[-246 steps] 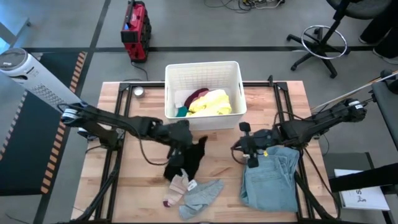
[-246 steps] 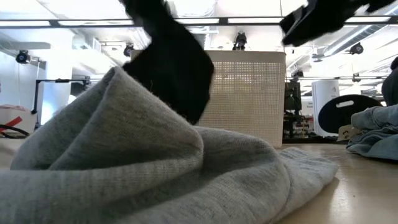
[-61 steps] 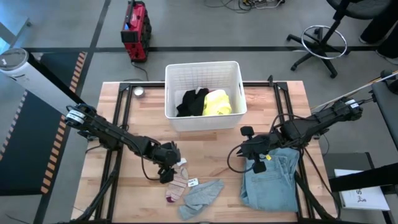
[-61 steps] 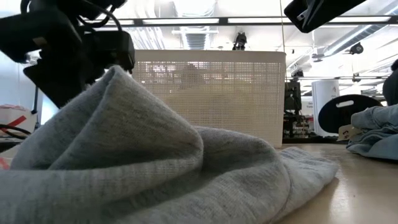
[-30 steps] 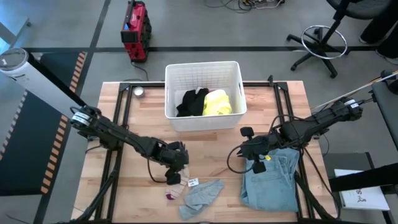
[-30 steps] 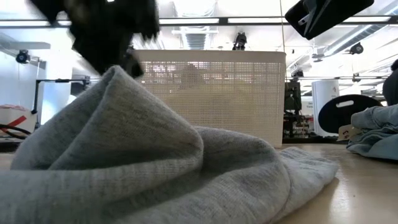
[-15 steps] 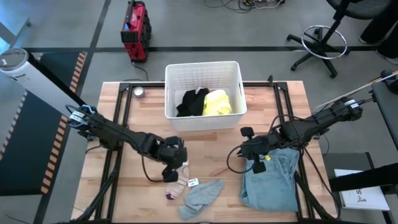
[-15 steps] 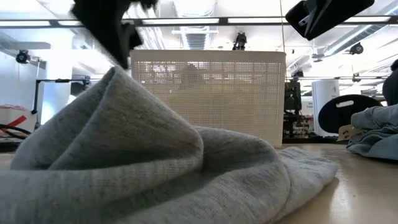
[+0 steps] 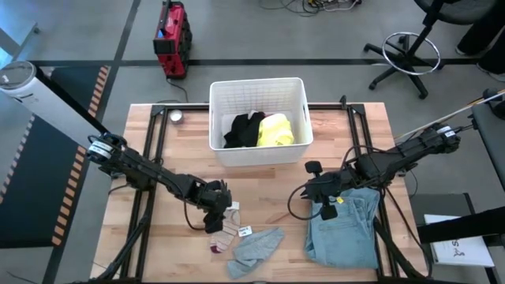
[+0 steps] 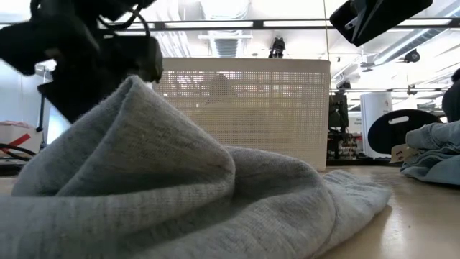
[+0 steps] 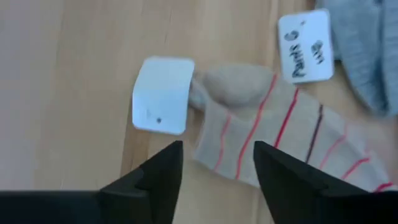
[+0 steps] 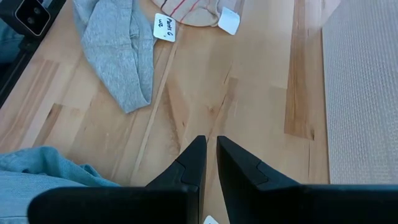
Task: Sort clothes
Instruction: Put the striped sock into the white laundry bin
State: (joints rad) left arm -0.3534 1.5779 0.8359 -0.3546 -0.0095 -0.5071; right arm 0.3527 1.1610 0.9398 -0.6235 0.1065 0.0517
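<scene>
My left claw (image 11: 214,168) hangs open over the stripy sock (image 11: 273,134) in the middle of the picture, ready to pinch it. My right claw (image 12: 210,163) waits, closed and empty.

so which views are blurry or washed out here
Low view: the grey garment fills the foreground, soft; ceiling lights glare behind the basket. Left wrist view: the striped sock and its tags are slightly blurred. High view is evenly lit.
</scene>
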